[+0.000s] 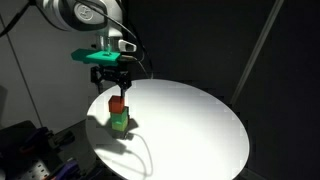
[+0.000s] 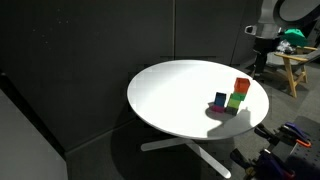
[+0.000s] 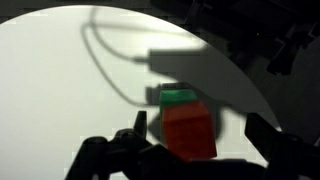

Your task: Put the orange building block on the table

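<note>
The orange building block [image 1: 117, 104] sits on top of a green block [image 1: 120, 122] near the edge of the round white table [image 1: 190, 120]. It shows in both exterior views, and so do the orange block [image 2: 242, 86] and green block [image 2: 235, 101] together. My gripper [image 1: 113, 82] hangs just above the stack, open. In the wrist view the orange block [image 3: 190, 130] lies between the two spread fingers of the gripper [image 3: 200, 138], with gaps on both sides. The green block [image 3: 178, 98] peeks out behind it.
A dark blue block [image 2: 220, 100] stands beside the stack. The table edge [image 2: 262, 100] is close to the blocks. Dark curtains surround the table. A wooden chair [image 2: 296, 70] and equipment [image 1: 30, 160] sit off the table.
</note>
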